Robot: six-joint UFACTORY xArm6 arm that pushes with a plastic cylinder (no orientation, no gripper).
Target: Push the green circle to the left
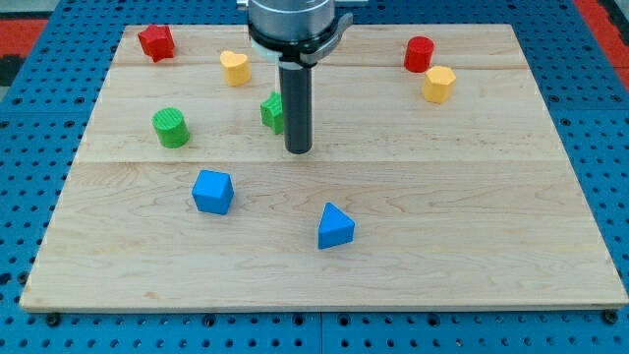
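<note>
The green circle (171, 128) is a short green cylinder on the wooden board (442, 216), at the view's left of centre. My tip (298, 149) is the lower end of the dark rod, well to the view's right of the green circle and slightly lower. A second green block (272, 111) sits just left of the rod and is partly hidden by it; its shape cannot be made out.
A red star block (156, 42) is at the top left and a yellow heart-like block (235, 67) is right of it. A red cylinder (419, 53) and a yellow hexagon block (438, 84) are at the top right. A blue cube (212, 191) and a blue triangle block (334, 226) lie lower down.
</note>
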